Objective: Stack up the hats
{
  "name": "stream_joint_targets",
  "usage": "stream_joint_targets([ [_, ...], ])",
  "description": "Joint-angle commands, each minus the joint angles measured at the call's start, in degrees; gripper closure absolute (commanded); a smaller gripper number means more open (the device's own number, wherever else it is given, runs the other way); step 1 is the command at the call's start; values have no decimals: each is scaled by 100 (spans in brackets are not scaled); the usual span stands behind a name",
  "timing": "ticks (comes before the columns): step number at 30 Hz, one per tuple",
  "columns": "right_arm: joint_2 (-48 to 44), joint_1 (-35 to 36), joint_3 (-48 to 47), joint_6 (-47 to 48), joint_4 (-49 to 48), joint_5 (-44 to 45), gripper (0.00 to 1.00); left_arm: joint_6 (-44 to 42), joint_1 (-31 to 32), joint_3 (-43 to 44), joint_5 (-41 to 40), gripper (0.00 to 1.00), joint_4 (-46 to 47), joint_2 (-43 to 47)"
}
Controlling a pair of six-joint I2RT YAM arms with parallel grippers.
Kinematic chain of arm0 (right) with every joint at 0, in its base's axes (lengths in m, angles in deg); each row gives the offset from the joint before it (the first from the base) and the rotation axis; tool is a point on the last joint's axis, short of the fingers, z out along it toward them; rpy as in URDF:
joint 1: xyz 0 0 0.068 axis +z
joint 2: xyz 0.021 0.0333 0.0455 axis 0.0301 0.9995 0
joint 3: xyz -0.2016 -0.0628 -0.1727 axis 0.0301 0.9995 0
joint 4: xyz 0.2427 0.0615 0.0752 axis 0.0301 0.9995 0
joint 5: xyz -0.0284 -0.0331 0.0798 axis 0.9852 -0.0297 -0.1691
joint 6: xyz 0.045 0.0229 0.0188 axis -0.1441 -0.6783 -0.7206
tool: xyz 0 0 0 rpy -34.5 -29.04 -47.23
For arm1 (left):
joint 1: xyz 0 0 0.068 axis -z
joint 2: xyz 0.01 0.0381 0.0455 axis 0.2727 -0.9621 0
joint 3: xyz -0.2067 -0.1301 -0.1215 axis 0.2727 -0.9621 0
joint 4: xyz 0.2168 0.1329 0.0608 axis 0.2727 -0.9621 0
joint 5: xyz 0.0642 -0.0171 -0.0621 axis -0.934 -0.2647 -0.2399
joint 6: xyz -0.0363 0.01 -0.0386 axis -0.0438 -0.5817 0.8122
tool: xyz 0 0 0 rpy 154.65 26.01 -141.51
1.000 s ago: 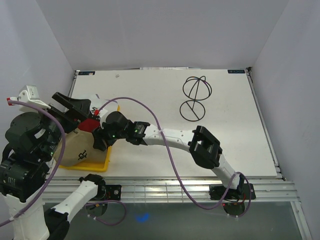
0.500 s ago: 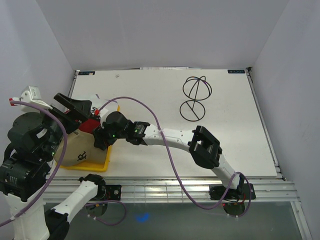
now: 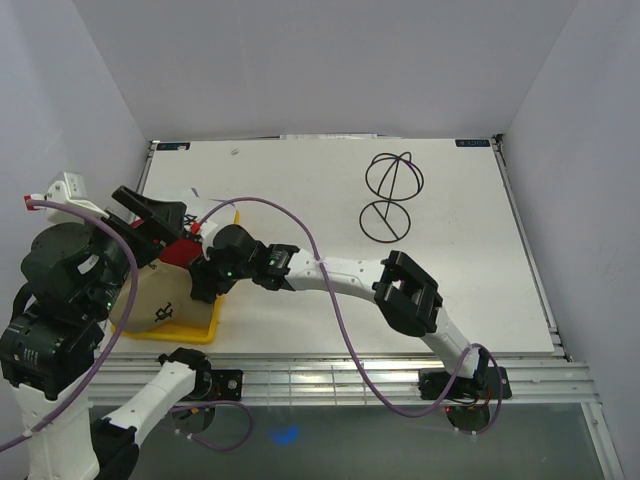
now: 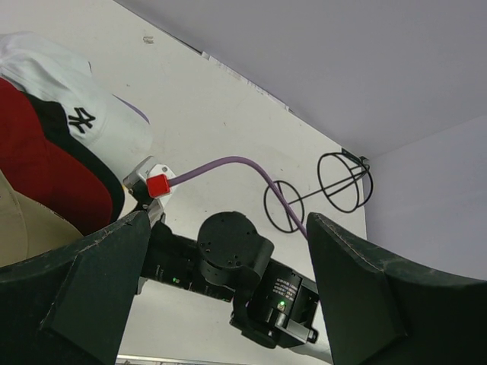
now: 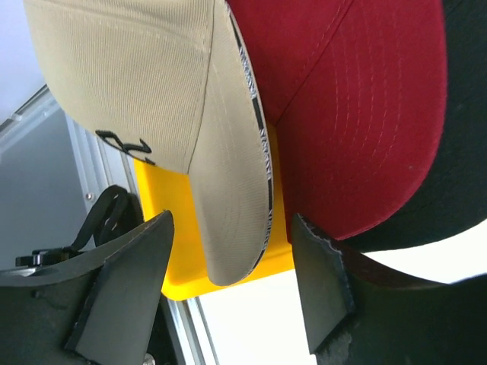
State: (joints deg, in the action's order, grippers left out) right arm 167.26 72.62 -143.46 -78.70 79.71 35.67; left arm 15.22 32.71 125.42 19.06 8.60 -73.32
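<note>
Several hats lie overlapping in a yellow tray (image 3: 195,333) at the table's left. A beige cap (image 5: 129,76) with a black logo lies nearest, then a red cap (image 5: 358,114), a black one (image 5: 464,152), and a white cap (image 4: 76,114) with a black NY farthest. My right gripper (image 5: 232,289) is open, its fingers (image 5: 122,281) standing either side of the beige cap's brim (image 5: 228,190) with gaps on both sides. My left gripper (image 4: 228,304) hangs open and empty above the tray's left side, looking down on the right arm's wrist (image 4: 232,247).
A black wire stand of loops (image 3: 392,195) lies at the back middle of the white table. A purple cable (image 3: 300,230) arcs over the right arm. The tray's near edge (image 5: 175,251) sits close to the table's front rail.
My right gripper has closed slightly by the beige cap's brim. The left arm has barely shifted. The hats have not moved.
</note>
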Motion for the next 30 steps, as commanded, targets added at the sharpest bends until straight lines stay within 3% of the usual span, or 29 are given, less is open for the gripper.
stream_joint_targets([
  [1,9,12,79,-58,-171,-301,34,-48,-1,-72,44,6,47,30],
  [14,0,3,439,-453,-742,-1083,47,-13,-1,-230,44,6,73,109],
  [17,-18,-5,439,-576,-891,-1276,57,-22,-1,-222,53,6,82,117],
  [23,35,-75,316,-919,-1085,-1645,92,-48,-1,-204,62,9,73,117],
  [30,-140,-242,615,-1604,-1935,-2182,92,-118,8,-151,79,14,73,100],
])
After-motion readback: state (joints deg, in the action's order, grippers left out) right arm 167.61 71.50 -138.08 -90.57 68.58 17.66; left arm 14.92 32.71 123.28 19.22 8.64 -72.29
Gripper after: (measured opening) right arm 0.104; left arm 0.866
